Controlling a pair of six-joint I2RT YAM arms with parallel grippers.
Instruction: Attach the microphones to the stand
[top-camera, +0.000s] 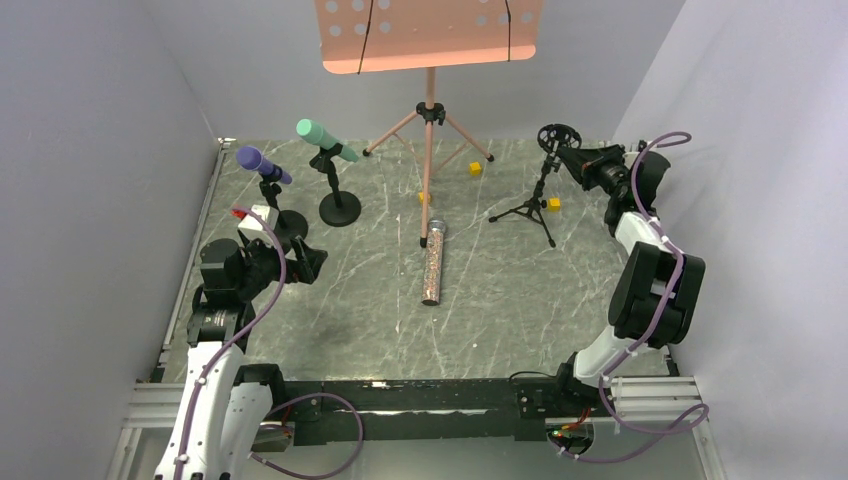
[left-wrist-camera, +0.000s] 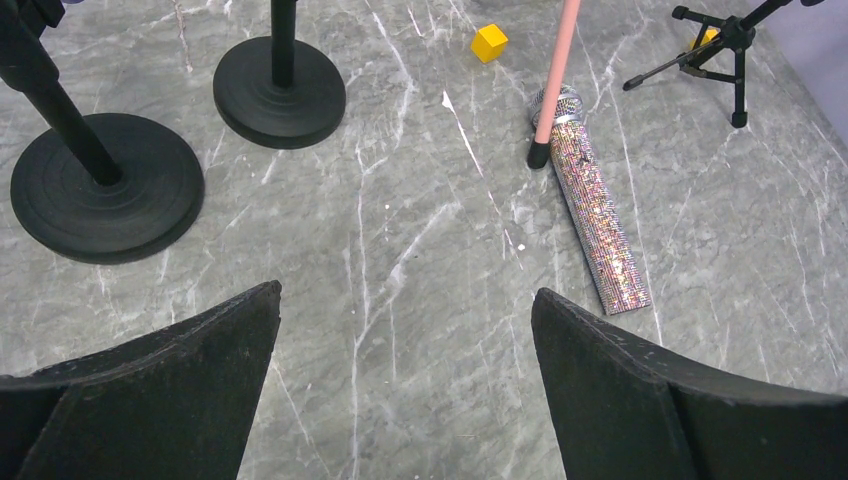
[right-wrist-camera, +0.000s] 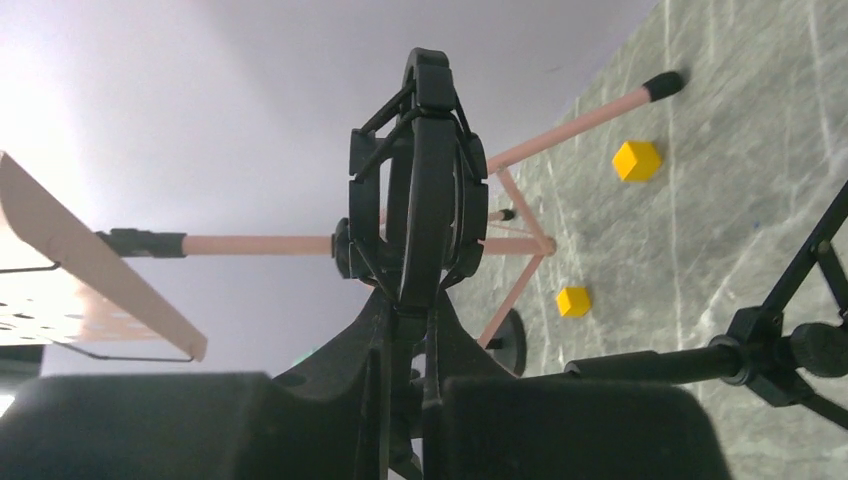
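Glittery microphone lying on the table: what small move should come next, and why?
Probably the left gripper should move right and lower over the glittery microphone. Its jaws stand wide open and empty, the microphone lies loose, and the right gripper is shut on the shock mount, the only empty holder.

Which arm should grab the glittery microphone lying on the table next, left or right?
Left. The left pincer is open and faces the glittery microphone; the right pincer is closed on the tripod stand's shock mount, likely shifting it.
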